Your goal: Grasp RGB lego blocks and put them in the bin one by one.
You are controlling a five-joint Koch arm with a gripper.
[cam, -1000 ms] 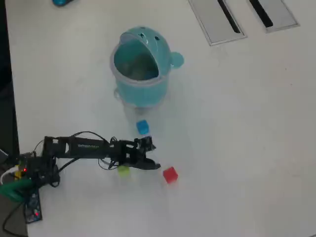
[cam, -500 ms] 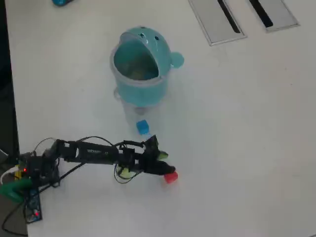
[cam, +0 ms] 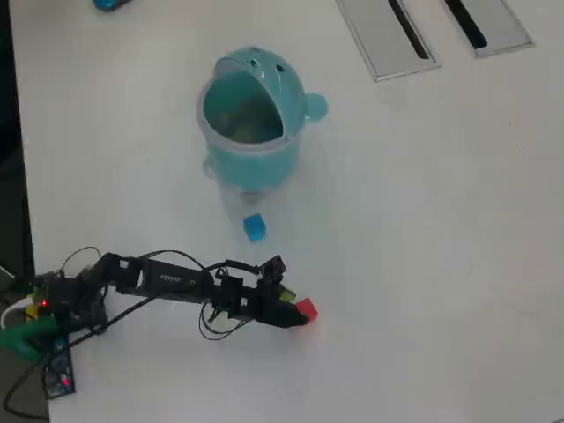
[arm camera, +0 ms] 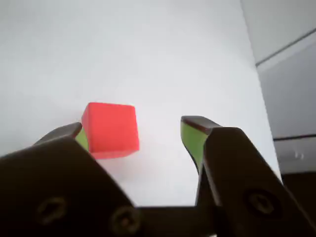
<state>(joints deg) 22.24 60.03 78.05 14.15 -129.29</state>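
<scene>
we see the red block [arm camera: 110, 129] sitting flat on the white table [cam: 423, 220], a plain cube with no long axis to speak of, one corner edge turned toward the wrist camera. the gripper [arm camera: 138, 140] has its jaws spread wide around it: in the wrist view the left green-padded finger [arm camera: 81, 138] is right against the block's side, the right finger [arm camera: 193, 138] stands well clear, so nothing is clamped. overhead, the arm [cam: 167, 282] stretches low across the table toward the right and the gripper [cam: 295, 310] reaches the red block [cam: 307, 308]. compared with a second ago, the arm has pushed further right; the block lay apart from the tips then, and now it sits between them. the yellow-green block, seen earlier beside the arm, we cannot make out now. the blue block [cam: 255, 227] lies between the arm and the bin [cam: 256, 119], unmoved. the bin stands upright with its domed lid tipped back; its inside is shaded and we cannot tell what is in there.
</scene>
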